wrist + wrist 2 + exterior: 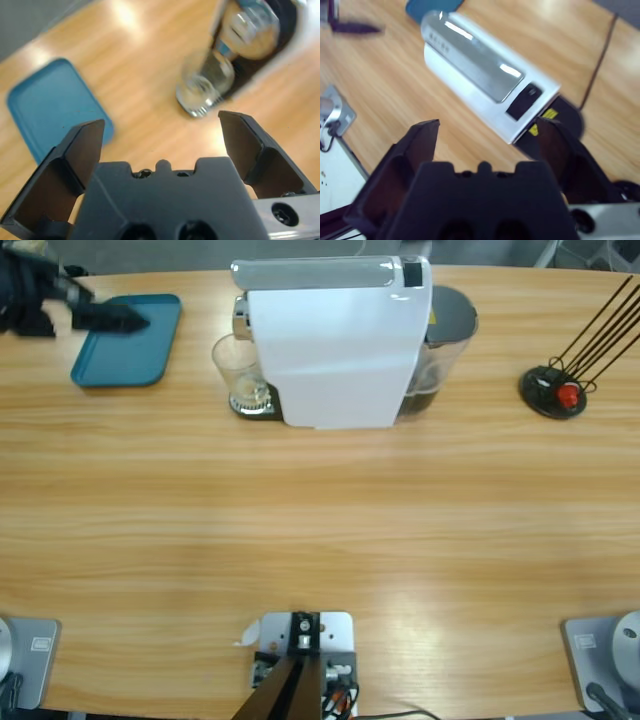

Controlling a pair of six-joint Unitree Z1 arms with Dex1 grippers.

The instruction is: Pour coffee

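A white coffee machine [335, 350] with a silver top lever stands at the far side of the wooden bench [320, 530], its dark translucent water tank [445, 340] at its right end. At its left end a small clear tumbler [240, 375] sits upright on the drip tray under the chrome spout. I cannot make out any coffee in the tumbler — in the high view its bottom looks clear, and in the left wrist view the glass is blurred.

A teal tray [128, 340] lies flat near the far left corner of the bench. A black gripper reaches in from the upper left edge and hangs over the tray's far-left part; the left wrist view shows that same tray and the tumbler [205, 87] ahead of its own fingers, so this is the left gripper [110, 316]. Its fingers [82, 145] stand spread wide, grasping nothing, with bare bench and the tray's corner [50, 105] between them.

The right gripper [487, 145] is not seen in the high view. Its wrist view looks down on the machine [485, 85] from above, the fingers [422, 145] released and well apart — nothing between them.

At the far right of the bench sits a black round base [553, 392] with a red button, thin black rods rising from it
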